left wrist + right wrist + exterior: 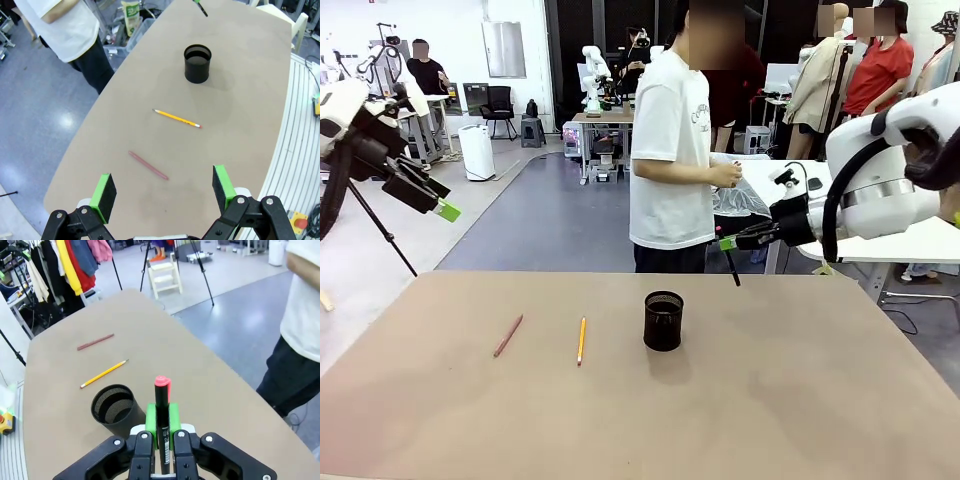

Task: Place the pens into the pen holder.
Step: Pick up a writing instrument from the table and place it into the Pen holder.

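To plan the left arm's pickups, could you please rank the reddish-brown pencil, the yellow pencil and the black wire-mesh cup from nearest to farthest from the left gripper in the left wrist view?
1. Reddish-brown pencil, lying just ahead of the open left gripper.
2. Yellow pencil, beyond it, about midway.
3. Black wire-mesh cup, upright, farthest off.

**Front view:** fixed camera at the robot's edge of the table [820,400], angled slightly down. It faces across the pen holder [663,320] toward the person [670,170] beyond it, at mid range.

**Left wrist view:** high and far from the pen holder, looking steeply down between the spread fingers of the left gripper [164,190].

**Right wrist view:** close to the pen holder, sighting along the red-capped pen [161,405] clamped in the right gripper [162,422].

**Shared by all three views:** the pen holder, with the yellow pen [581,341] and the reddish pen [507,336] beside it.
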Motion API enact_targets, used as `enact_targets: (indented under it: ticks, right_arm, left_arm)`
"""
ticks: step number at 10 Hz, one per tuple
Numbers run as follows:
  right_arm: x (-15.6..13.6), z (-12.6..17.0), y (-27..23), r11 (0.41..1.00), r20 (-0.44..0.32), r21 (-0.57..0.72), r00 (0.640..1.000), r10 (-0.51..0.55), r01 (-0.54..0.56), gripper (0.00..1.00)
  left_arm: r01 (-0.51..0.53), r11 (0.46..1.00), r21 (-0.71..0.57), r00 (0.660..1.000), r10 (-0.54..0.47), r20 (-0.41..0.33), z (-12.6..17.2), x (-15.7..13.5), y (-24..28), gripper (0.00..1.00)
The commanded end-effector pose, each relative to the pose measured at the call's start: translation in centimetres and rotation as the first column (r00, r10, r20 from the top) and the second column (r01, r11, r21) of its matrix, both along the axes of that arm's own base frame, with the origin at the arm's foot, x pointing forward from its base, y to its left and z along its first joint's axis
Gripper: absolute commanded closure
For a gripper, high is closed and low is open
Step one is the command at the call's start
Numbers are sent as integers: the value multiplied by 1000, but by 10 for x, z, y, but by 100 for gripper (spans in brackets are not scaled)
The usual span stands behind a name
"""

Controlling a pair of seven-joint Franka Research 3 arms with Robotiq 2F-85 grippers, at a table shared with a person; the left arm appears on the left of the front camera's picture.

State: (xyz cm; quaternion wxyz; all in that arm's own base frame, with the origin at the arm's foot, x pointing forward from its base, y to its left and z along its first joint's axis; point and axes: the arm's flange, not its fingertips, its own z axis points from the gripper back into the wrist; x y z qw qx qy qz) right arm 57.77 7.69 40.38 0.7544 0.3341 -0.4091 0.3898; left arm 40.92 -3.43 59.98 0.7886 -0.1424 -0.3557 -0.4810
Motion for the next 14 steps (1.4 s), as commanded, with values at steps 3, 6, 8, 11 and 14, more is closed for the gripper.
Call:
enact_targets:
  ticks: [3, 6, 8, 11, 14]
  right_arm:
    - [1, -8, 6, 1000, -25, 2, 1000, 4, -4, 100]
    - [-3, -2, -7, 986, 139, 95, 983, 120, -134, 100]
    - [-23, 10, -35, 954, 181, 166, 958, 221, -251, 100]
    - [-40, 32, -75, 917, 206, 233, 938, 278, -322, 100]
    - [-63, 51, -107, 945, 215, 214, 955, 203, -249, 100]
  left_arm:
    - [8, 1000, -3, 1000, -8, 3, 0, -1, 1, 0]
    - [8, 1000, -3, 1000, -8, 3, 0, -1, 1, 0]
    - [8, 1000, -3, 1000, -8, 3, 0, -1, 1, 0]
    - [8, 1000, -3, 1000, -8, 3, 0, -1, 1, 0]
    - [8, 1000, -3, 1000, -8, 3, 0, -1, 1, 0]
